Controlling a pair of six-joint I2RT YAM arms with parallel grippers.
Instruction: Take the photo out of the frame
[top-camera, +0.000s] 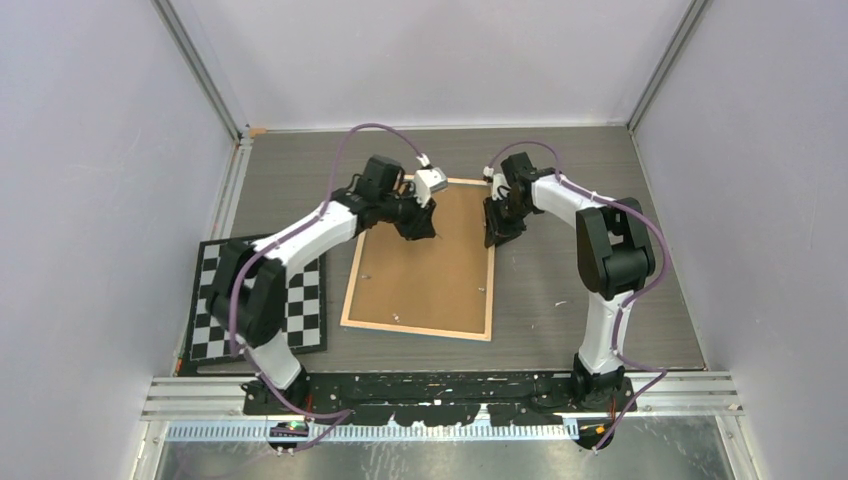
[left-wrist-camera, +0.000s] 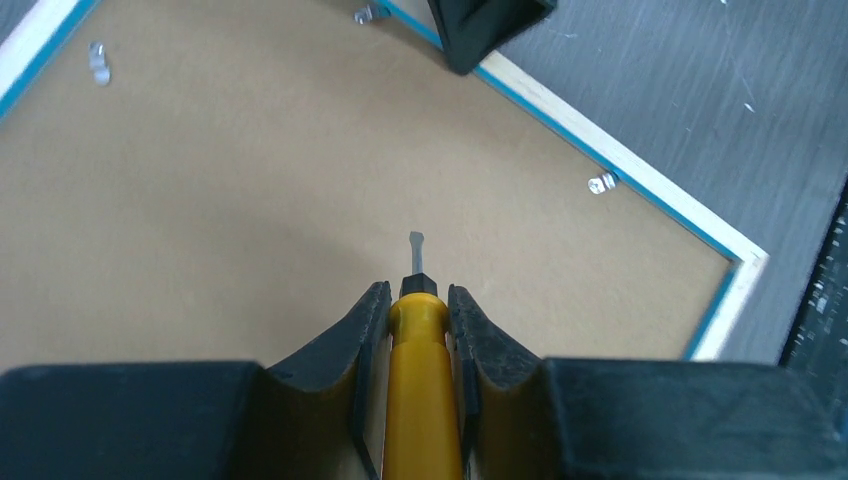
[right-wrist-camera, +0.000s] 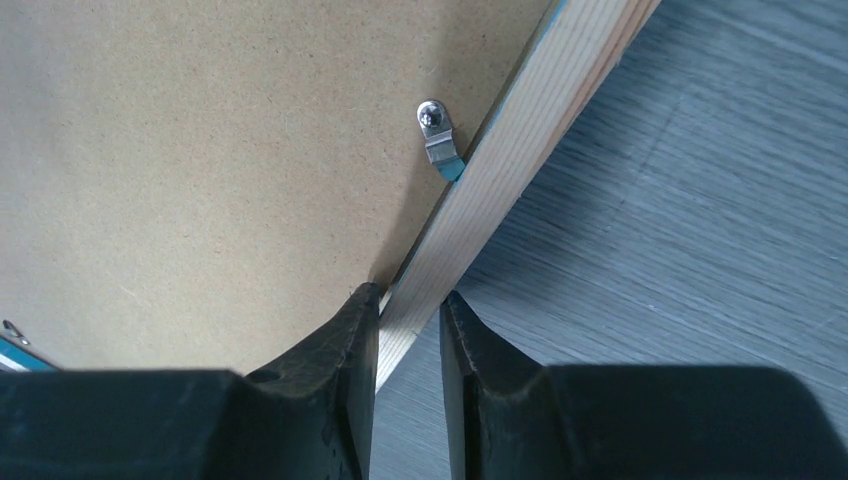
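One frame (top-camera: 420, 262) face down on the table (top-camera: 580, 200), brown back (left-wrist-camera: 250, 200) up, my left gripper (left-wrist-camera: 418, 292) clamped on a yellow screwdriver (left-wrist-camera: 421, 400), its tip over that back, my right gripper (right-wrist-camera: 410, 297) pinching the frame's wooden rim (right-wrist-camera: 520, 140), photo hidden from me.

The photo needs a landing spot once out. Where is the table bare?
Widest bare table lies right of the frame, up to the right arm. A narrower strip runs beyond the frame's far edge. Crowded: the checkerboard and left arm, holding a screwdriver, fill the left; both arms meet over the frame's far end.
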